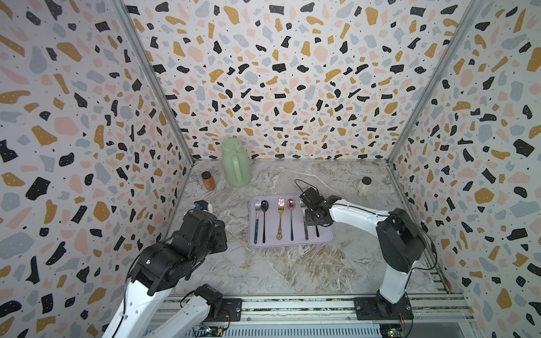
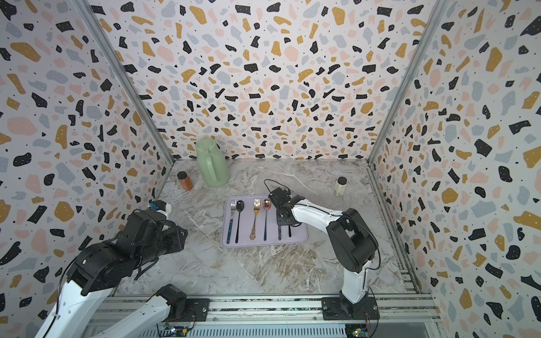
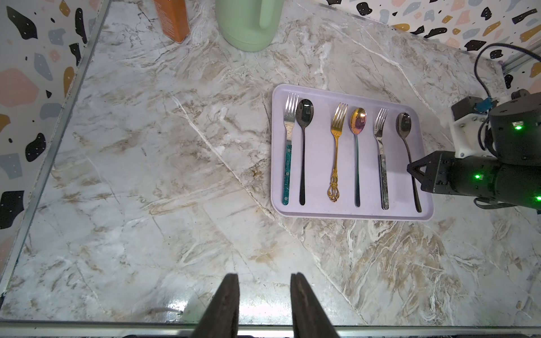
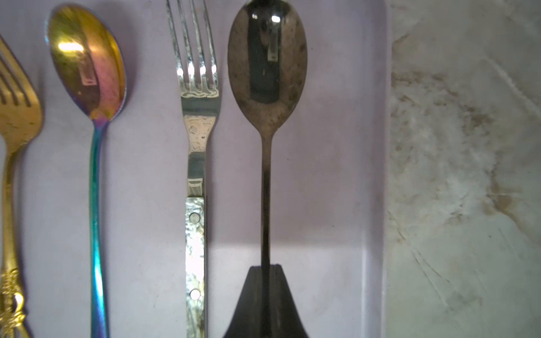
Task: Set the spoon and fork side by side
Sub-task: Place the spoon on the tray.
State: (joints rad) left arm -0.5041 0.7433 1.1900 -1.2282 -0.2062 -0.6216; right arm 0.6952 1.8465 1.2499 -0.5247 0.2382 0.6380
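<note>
Nothing legible is showing anywhere in these views: no brand, number or sign is coming through clearly enough to read. The orange bottle [image 3: 172,17] is carrying a few lines of pale print down its side in the left wrist view, but the letters are appearing too small and blurred to make out.
</note>
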